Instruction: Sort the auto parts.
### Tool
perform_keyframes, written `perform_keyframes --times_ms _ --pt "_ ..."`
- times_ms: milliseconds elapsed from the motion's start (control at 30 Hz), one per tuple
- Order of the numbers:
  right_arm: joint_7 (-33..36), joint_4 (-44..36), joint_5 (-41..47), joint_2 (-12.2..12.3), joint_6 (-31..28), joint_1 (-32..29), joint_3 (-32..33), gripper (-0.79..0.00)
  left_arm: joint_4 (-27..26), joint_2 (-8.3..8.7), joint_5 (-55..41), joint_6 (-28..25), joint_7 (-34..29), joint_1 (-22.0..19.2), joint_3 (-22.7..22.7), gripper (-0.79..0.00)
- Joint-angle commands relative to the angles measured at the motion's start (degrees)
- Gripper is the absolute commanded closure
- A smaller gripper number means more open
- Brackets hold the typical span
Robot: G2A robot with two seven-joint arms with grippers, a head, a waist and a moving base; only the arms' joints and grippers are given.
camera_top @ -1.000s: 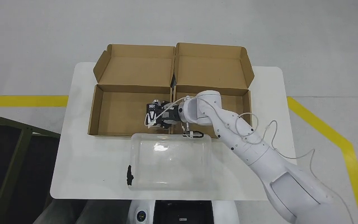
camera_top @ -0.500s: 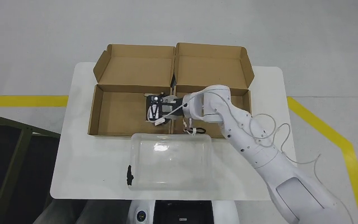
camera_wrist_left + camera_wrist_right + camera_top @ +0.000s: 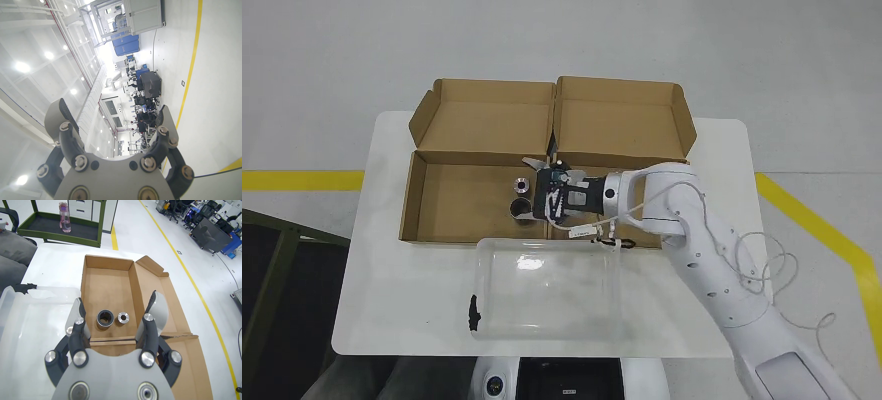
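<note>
Step in hand, as judged: a drop into the left box [image 3: 457,200] or a pick from it; the frames do not settle which.

Right gripper [image 3: 116,296]: hangs above the wall that the left box shares with the right box [image 3: 582,168], about midway along it. Fingers spread wide, nothing between them.

Handling advice: the two parts stand well below the fingertips. Any travel low in the box is best kept vertical, because a sideways drift could tip the sleeve or catch the shared wall. For a pick, centre on one part alone, as the two stand just beside each other.

Left gripper [image 3: 112,106]: spread wide, empty, aimed off into the room.

Containers:
- Left box: toward the far edge of the table [image 3: 372,250], lid flap open.
  - Dark sleeve [image 3: 105,319]: upright, bore upward, the nearer of the two to the box's front wall.
  - Silver bushing [image 3: 123,318]: upright, just behind the sleeve.
  - Both stand close to the shared wall.
- Right box: adjoining, lid open. The arm hides most of its floor, so its contents cannot be told.
- Clear bin [image 3: 542,300]: at the table's near edge, close against the boxes' front walls. No part made out inside. A black scrap [image 3: 473,312] sits on its left rim, nature unclear.
</note>
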Motion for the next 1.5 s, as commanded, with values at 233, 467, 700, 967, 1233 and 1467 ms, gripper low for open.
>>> perform_keyframes --times_ms 233,467,700,967,1233,1467 --pt "0.85 -8.74 -0.24 2.81 -1.45 -9.68 9.96 -0.616 0.00 0.00 0.00 0.00 0.00 0.00 0.00 -0.785" --pt "-3.34 -13.34 -2.87 4.44 -1.84 -17.69 15.95 -0.637 0.00 0.00 0.00 0.00 0.00 0.00 0.00 -0.785" --pt "-10.12 -16.69 -4.84 5.73 -0.67 -24.60 22.85 -0.653 0.00 0.00 0.00 0.00 0.00 0.00 0.00 -0.785" --pt "-17.22 -17.91 -6.06 6.67 2.47 -31.76 28.62 -0.674 0.00 0.00 0.00 0.00 0.00 0.00 0.00 -0.785" --pt "-21.85 -18.92 -7.09 7.56 4.36 -37.14 34.79 -0.711 0.00 0.00 0.00 0.00 0.00 0.00 0.00 -0.785" --pt "-23.93 -18.74 -7.16 8.30 5.27 -40.62 40.51 -0.751 0.00 0.00 0.00 0.00 0.00 0.00 0.00 -0.785"
